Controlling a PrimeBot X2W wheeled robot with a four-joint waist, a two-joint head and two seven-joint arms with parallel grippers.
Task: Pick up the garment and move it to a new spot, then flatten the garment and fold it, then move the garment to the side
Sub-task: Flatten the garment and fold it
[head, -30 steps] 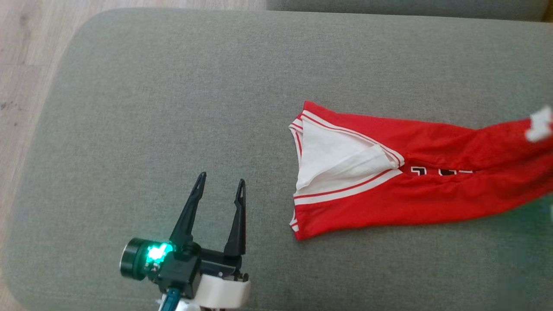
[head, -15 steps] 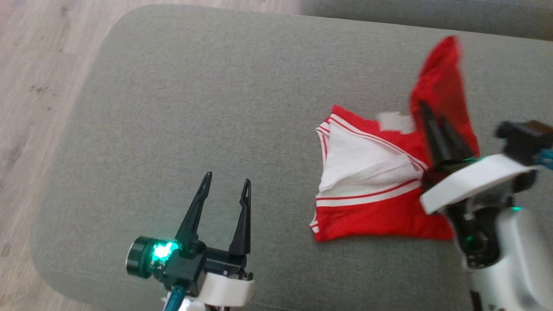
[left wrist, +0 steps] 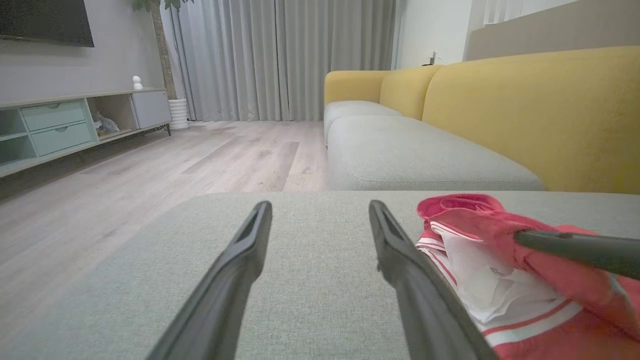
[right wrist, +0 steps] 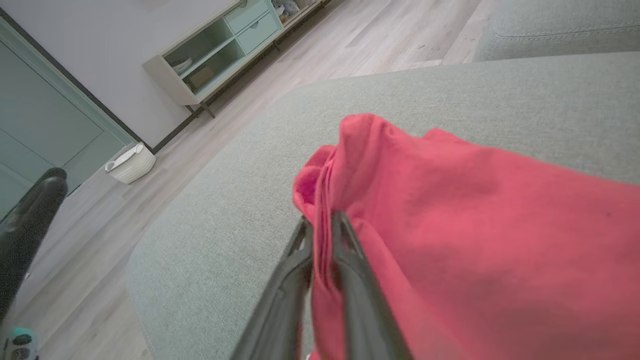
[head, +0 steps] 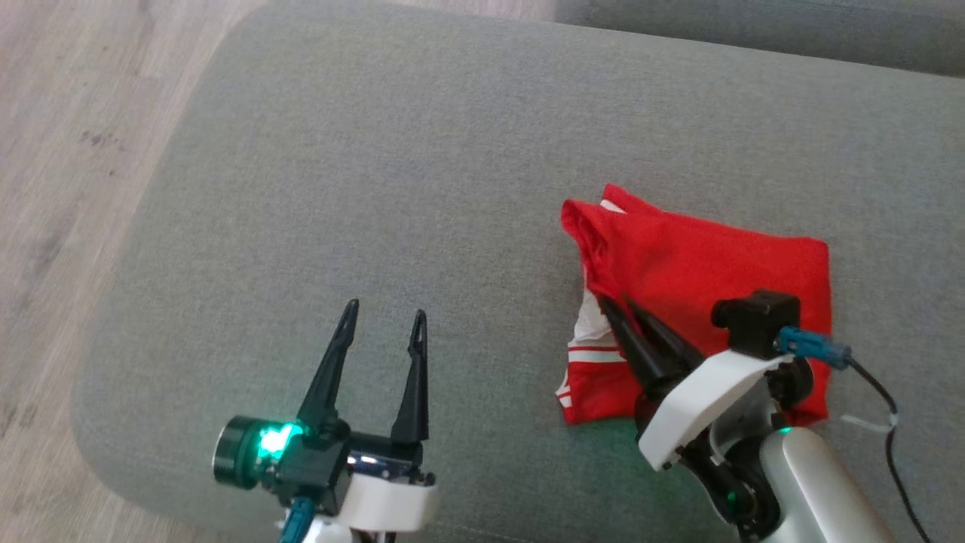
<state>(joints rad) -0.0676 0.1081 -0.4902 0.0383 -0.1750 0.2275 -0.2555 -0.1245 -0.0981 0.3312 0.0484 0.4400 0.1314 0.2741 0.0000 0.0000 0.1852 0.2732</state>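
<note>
So the right gripper (right wrist: 322, 220) is clamped on a fold of the red garment (head: 701, 264), lying right of centre on the grey cushion (head: 377, 151). The left wrist cam catches its white lining (left wrist: 480, 280) underneath. And the left gripper (head: 386, 309) is spread wide, holding nothing.

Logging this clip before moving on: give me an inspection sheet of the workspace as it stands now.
Surface: grey cushion, garment on its right part.
Job's things: red garment doubled over, white-striped edge showing beneath.
Clutter: nothing seen.
Grippers: left gripper open over bare cushion, apart from the garment; right gripper shut on a red fold of the garment.
Cables: dark cable with blue plug at the right wrist, trailing beside the garment.
Surroundings: wood floor, yellow sofa, curtains, cabinet, white basket.
</note>
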